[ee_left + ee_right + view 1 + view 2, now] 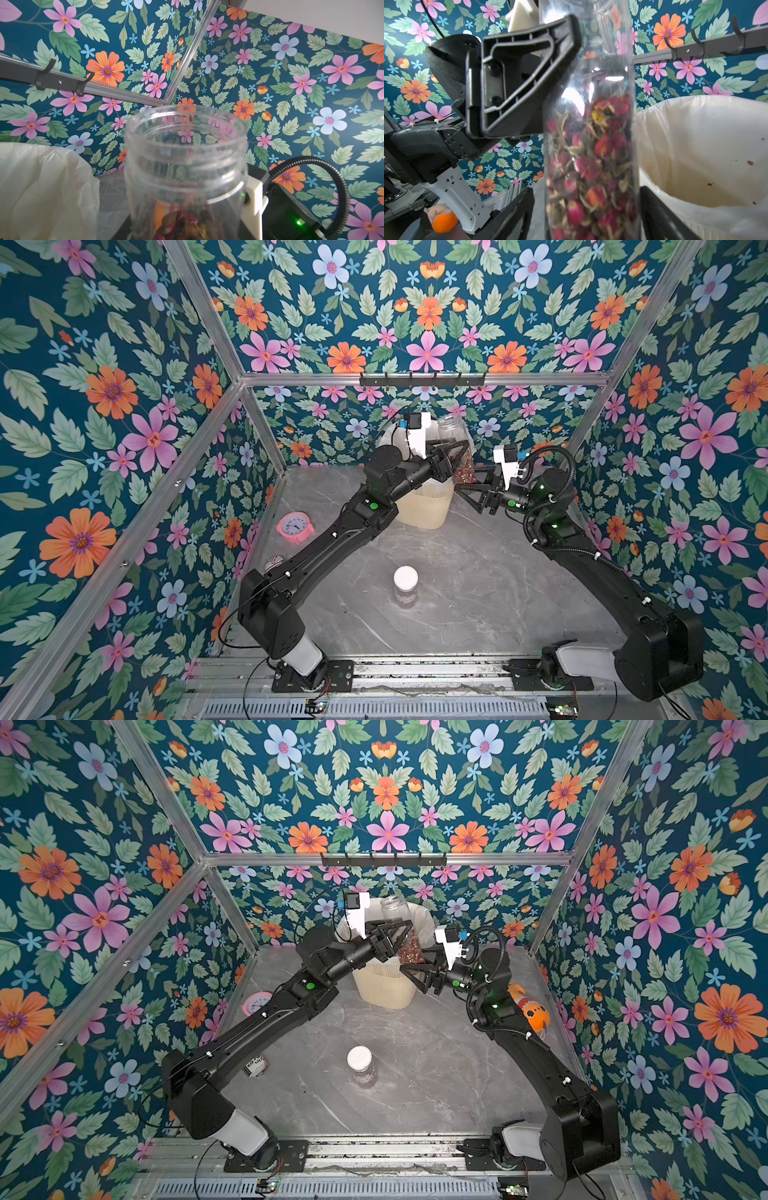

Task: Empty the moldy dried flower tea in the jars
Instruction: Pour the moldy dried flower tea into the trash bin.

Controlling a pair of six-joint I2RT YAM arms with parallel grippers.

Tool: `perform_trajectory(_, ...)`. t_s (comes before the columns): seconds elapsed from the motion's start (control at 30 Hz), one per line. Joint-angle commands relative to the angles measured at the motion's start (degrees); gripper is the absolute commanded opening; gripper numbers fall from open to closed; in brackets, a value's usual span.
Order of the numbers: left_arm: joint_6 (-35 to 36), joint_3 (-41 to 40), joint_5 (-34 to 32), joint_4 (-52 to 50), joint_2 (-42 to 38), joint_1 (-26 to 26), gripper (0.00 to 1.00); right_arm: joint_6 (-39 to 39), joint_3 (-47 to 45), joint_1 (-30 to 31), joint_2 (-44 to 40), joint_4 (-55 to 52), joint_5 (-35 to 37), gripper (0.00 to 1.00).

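Observation:
A clear lidless jar hangs almost upright over the cream bin. My left gripper is shut on its middle. Reddish dried flower tea fills its lower half. My right gripper straddles the jar's bottom. One of its fingers stands clear of the wall and the other is right at it. A second jar with a white lid stands at the table's front middle.
The bin's white liner holds a few crumbs. A pink clock and a striped can sit under the left arm. An orange plush toy lies by the right arm. A hook rail runs along the back wall.

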Motion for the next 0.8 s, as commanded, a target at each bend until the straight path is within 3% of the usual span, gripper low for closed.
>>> perform_trajectory(0.0,-2.0,0.1,0.6,4.5,0.0,0.1,0.48,2.5,0.4,0.0,0.2,4.8,-1.5,0.72)
perform_trajectory(0.37,-6.6,-1.3,2.5,9.5,0.4,1.5,0.48,2.7,2.3,0.0,0.3,1.0,-1.3,0.48)
perform_trajectory(0.5,-6.6,-1.2,3.1,9.6,0.6,1.9,0.51,2.0,3.8,-0.3,0.3,-2.9,-0.7,0.47)
perform_trajectory(0.77,-8.0,-0.7,5.7,10.4,1.1,4.0,0.73,3.8,7.5,-2.0,1.6,-8.2,-0.4,0.39)
